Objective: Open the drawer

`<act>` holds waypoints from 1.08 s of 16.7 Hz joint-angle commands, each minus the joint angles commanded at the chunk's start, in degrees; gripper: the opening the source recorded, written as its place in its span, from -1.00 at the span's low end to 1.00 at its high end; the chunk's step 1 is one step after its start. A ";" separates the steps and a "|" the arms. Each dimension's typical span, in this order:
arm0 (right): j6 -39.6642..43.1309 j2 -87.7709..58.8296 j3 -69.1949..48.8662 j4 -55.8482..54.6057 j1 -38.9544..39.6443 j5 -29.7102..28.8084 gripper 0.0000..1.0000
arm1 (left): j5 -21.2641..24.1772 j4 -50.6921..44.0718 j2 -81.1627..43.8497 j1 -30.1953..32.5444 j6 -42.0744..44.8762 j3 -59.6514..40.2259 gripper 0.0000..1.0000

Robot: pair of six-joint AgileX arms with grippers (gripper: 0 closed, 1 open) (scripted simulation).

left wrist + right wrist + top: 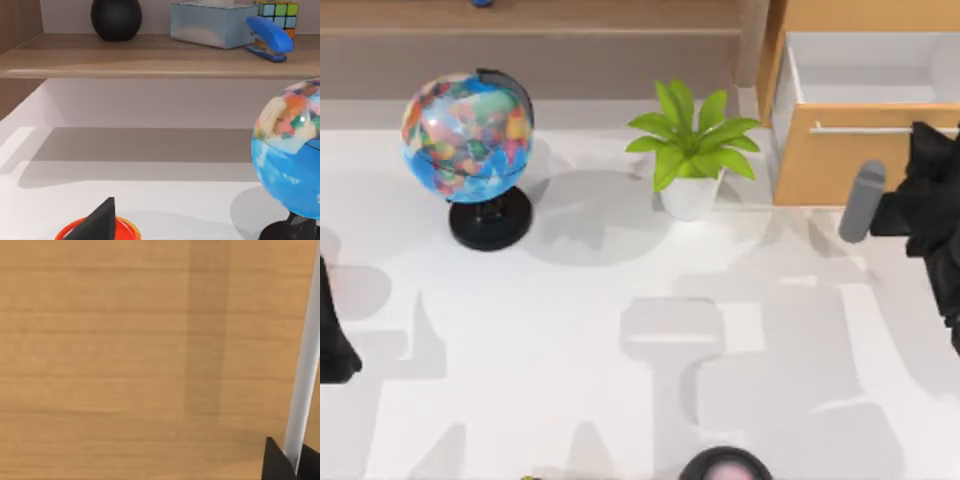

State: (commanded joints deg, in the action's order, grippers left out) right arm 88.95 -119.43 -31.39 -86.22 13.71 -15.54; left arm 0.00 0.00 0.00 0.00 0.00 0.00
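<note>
The drawer (pixel 840 160) is seen at the back right of the table, already drawn partly out of its cabinet so that its white inner walls are exposed. The right gripper (pixel 295 462) is held against the drawer front at the right end of the silver bar handle (pixel 865 129), and in the right wrist view the bar is seen passing between two dark fingertips (pixel 274 460), so the pincer is judged to be closed on the handle.

A slip is the main risk: the grasp sits near the bar's end, so an off-axis pull could twist the drawer and jam it. The potted plant (pixel 690 150) stands just beside the drawer's left corner and could be knocked if the front swings. The left arm is parked at the table's left edge, near the globe (pixel 468 135); whether its pincer is open cannot be told.
</note>
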 joint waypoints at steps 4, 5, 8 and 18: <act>-0.03 1.30 1.93 -1.69 0.69 -0.65 -1.00 | 0.00 0.00 0.00 0.00 0.00 0.00 1.00; -0.03 1.30 1.93 -1.69 0.69 -0.65 -1.00 | 0.00 0.00 0.00 0.00 0.00 0.00 1.00; -0.12 1.41 2.64 -2.44 0.78 -0.80 -1.00 | 0.00 0.00 0.00 0.00 0.00 0.00 1.00; -0.07 5.01 15.80 -11.77 4.66 -4.77 -1.00 | 0.00 0.00 0.00 0.00 0.00 0.00 1.00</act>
State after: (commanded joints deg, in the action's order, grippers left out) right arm 88.87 -114.42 -15.59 -97.99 18.36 -20.30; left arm 0.00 0.00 0.00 0.00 0.00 0.00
